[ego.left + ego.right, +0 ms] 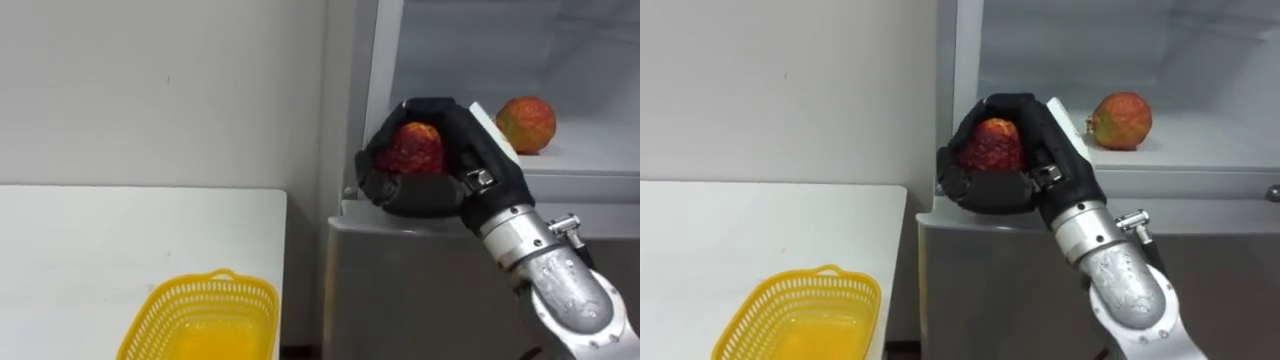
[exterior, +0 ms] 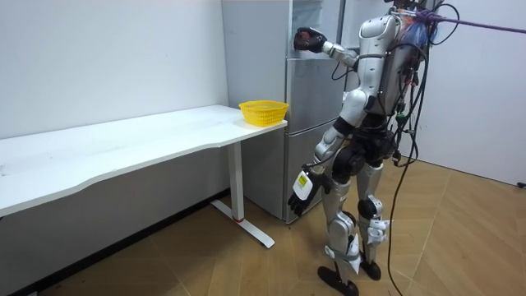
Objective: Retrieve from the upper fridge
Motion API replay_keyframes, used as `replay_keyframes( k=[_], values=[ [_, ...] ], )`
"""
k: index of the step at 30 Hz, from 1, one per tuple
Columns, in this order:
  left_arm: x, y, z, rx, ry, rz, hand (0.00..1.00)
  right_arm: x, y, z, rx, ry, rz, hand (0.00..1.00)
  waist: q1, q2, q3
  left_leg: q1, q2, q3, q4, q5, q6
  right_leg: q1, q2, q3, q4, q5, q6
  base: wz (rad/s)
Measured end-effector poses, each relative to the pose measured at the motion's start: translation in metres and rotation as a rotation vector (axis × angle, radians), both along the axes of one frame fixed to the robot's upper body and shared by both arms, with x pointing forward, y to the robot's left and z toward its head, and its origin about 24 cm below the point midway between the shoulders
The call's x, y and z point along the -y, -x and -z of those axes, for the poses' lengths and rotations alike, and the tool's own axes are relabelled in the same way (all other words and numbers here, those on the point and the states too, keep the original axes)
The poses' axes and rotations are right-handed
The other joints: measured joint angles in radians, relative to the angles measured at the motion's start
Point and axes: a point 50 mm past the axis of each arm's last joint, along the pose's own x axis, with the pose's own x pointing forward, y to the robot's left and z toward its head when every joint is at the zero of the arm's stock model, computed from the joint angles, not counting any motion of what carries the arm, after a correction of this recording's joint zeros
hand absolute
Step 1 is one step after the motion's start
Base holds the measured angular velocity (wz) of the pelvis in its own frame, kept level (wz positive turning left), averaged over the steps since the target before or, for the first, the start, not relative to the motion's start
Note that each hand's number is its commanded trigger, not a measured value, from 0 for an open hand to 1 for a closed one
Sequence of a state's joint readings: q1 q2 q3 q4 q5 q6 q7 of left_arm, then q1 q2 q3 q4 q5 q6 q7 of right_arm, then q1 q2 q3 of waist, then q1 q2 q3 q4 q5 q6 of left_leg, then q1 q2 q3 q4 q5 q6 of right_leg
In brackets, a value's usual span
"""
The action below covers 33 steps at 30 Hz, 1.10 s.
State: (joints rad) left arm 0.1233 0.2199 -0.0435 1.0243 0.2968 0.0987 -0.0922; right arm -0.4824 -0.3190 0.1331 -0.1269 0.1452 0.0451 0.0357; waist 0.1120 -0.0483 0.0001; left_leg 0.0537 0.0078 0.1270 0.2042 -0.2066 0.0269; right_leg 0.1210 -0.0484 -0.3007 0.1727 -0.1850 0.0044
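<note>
While the right hand (image 1: 478, 150) stood at the front lip of the upper fridge (image 1: 440, 290) compartment, we entered the following.

- **Item one:** red fruit (image 1: 411, 148), rough-skinned, enclosed by that hand's curled fingers and thumb, held just outside the opening.
- **Item two:** second fruit (image 1: 526, 124), orange-red, resting on the shelf (image 1: 600, 152) to the right and farther in, apart from the hand.
- **Item three:** left hand (image 2: 301, 186), hanging low beside the thigh in the room view. It was open.
- **Step in hand, as we judged it:** carrying the red fruit from the fridge to the basket (image 1: 215, 284), yellow, which sat left of and below the hand.
- **To do it well, we judged:** the grasp should be firm without crushing, the arm should clear the fridge edge before swinging left, and release should come low over the basket.
- **Surface:** table (image 1: 100, 240), white and long, with the basket at its right end next to the fridge.
- **Room:** pale wall (image 1: 160, 90) behind, wood floor (image 2: 460, 238). The robot stood upright facing the fridge.
</note>
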Motion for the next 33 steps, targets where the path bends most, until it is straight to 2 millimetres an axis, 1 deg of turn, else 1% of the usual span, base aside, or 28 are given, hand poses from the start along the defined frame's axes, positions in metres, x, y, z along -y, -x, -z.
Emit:
replay_keyframes(
  k=[2, 4, 8, 10, 14, 17, 19, 22, 24, 26, 28, 29, 31, 32, 33],
  values=[
    [0.000, 0.003, 0.001, -0.006, 0.006, 0.000, 0.00, -0.007, 0.008, -0.008, 0.065, 0.050, -0.006, 1.00, 0.000, 0.003, -0.0011, -0.005, 0.001, 0.003, 0.002, 0.000, 0.000, -0.006, 0.000, 0.001, 0.000, 0.000, 0.000, -0.02],
    [0.003, 0.006, 0.003, -0.019, 0.013, -0.003, 0.00, -0.016, 0.018, -0.018, 0.151, 0.127, 0.003, 1.00, -0.001, 0.010, -0.0057, 0.000, 0.000, 0.006, 0.004, 0.000, 0.000, -0.006, -0.001, 0.000, -0.001, 0.001, 0.000, -0.02],
    [0.004, 0.005, 0.003, -0.013, 0.016, -0.001, 0.00, -0.025, 0.027, -0.023, 0.201, 0.156, -0.025, 1.00, -0.002, 0.016, -0.0047, 0.001, 0.000, 0.008, 0.000, 0.000, 0.000, -0.002, -0.001, -0.002, -0.002, 0.001, 0.000, 0.00],
    [0.006, 0.003, 0.003, -0.010, 0.020, 0.009, 0.00, -0.032, 0.035, -0.025, 0.243, 0.189, -0.034, 1.00, -0.002, 0.019, -0.0041, -0.003, 0.000, 0.004, -0.004, 0.000, 0.000, -0.007, 0.000, -0.001, -0.002, 0.001, 0.000, 0.00],
    [0.007, -0.001, 0.003, 0.000, 0.029, 0.019, 0.00, -0.043, 0.045, -0.029, 0.323, 0.260, -0.035, 1.00, 0.002, 0.018, -0.0047, -0.005, 0.001, 0.005, -0.007, 0.001, -0.001, -0.008, 0.001, 0.005, -0.002, 0.000, 0.000, 0.00],
    [0.005, 0.000, 0.003, -0.002, 0.023, 0.037, 0.00, -0.054, 0.050, -0.027, 0.373, 0.314, -0.043, 1.00, 0.008, 0.009, -0.0023, 0.001, 0.001, 0.004, -0.009, 0.003, -0.003, -0.008, 0.002, 0.005, -0.002, 0.000, -0.001, -0.03],
    [0.004, -0.003, 0.002, 0.008, 0.018, 0.043, 0.00, -0.060, 0.052, -0.024, 0.384, 0.348, -0.061, 1.00, 0.017, -0.004, 0.0060, -0.001, 0.001, 0.003, -0.009, 0.003, -0.003, -0.009, 0.002, 0.002, -0.002, 0.000, -0.001, 0.00],
    [0.000, -0.007, 0.001, 0.011, 0.007, 0.056, 0.00, -0.065, 0.052, -0.020, 0.388, 0.385, -0.073, 1.00, 0.031, -0.020, 0.0095, -0.012, 0.000, -0.001, -0.008, 0.003, -0.003, -0.017, 0.001, -0.002, -0.002, 0.001, -0.001, 0.04],
    [-0.002, -0.007, 0.001, 0.006, -0.001, 0.069, 0.00, -0.067, 0.052, -0.018, 0.393, 0.403, -0.079, 1.00, 0.033, -0.029, 0.0120, -0.016, -0.003, -0.011, -0.004, 0.003, -0.003, -0.016, 0.000, -0.006, -0.002, 0.001, -0.001, 0.14],
    [-0.003, -0.008, 0.000, 0.006, -0.008, 0.082, 0.00, -0.069, 0.050, -0.014, 0.396, 0.434, -0.071, 1.00, 0.037, -0.037, 0.0124, -0.022, -0.004, -0.021, -0.001, 0.004, -0.002, -0.016, -0.002, -0.017, -0.002, 0.001, -0.001, 0.14],
    [-0.002, -0.011, 0.000, 0.013, -0.007, 0.086, 0.00, -0.075, 0.047, -0.003, 0.362, 0.472, -0.086, 1.00, 0.063, -0.041, 0.0119, -0.022, -0.004, -0.021, 0.000, 0.004, -0.002, -0.016, -0.002, -0.024, -0.002, 0.001, 0.000, 0.00],
    [-0.002, -0.012, 0.000, 0.015, -0.007, 0.087, 0.00, -0.076, 0.046, 0.000, 0.350, 0.479, -0.095, 1.00, 0.069, -0.042, 0.0122, -0.022, -0.004, -0.021, 0.000, 0.004, -0.002, -0.016, -0.002, -0.025, -0.002, 0.001, 0.000, 0.00],
    [-0.003, -0.014, -0.001, 0.017, -0.009, 0.090, 0.00, -0.082, 0.042, 0.013, 0.300, 0.508, -0.123, 1.00, 0.091, -0.048, 0.0117, -0.024, -0.004, -0.025, -0.001, 0.004, -0.002, -0.016, -0.001, -0.030, -0.003, 0.000, 0.000, 0.06],
    [-0.004, -0.014, -0.001, 0.017, -0.011, 0.091, 0.00, -0.083, 0.041, 0.016, 0.288, 0.515, -0.128, 1.00, 0.093, -0.050, 0.0118, -0.025, -0.004, -0.029, -0.001, 0.004, -0.002, -0.016, -0.001, -0.033, -0.003, 0.000, 0.000, 0.12],
    [-0.006, -0.013, -0.002, 0.016, -0.015, 0.091, 0.00, -0.084, 0.039, 0.021, 0.268, 0.525, -0.132, 1.00, 0.096, -0.055, 0.0138, -0.026, -0.004, -0.036, -0.001, 0.004, -0.002, -0.015, 0.000, -0.035, -0.003, 0.000, 0.000, 0.15]
  ],
)
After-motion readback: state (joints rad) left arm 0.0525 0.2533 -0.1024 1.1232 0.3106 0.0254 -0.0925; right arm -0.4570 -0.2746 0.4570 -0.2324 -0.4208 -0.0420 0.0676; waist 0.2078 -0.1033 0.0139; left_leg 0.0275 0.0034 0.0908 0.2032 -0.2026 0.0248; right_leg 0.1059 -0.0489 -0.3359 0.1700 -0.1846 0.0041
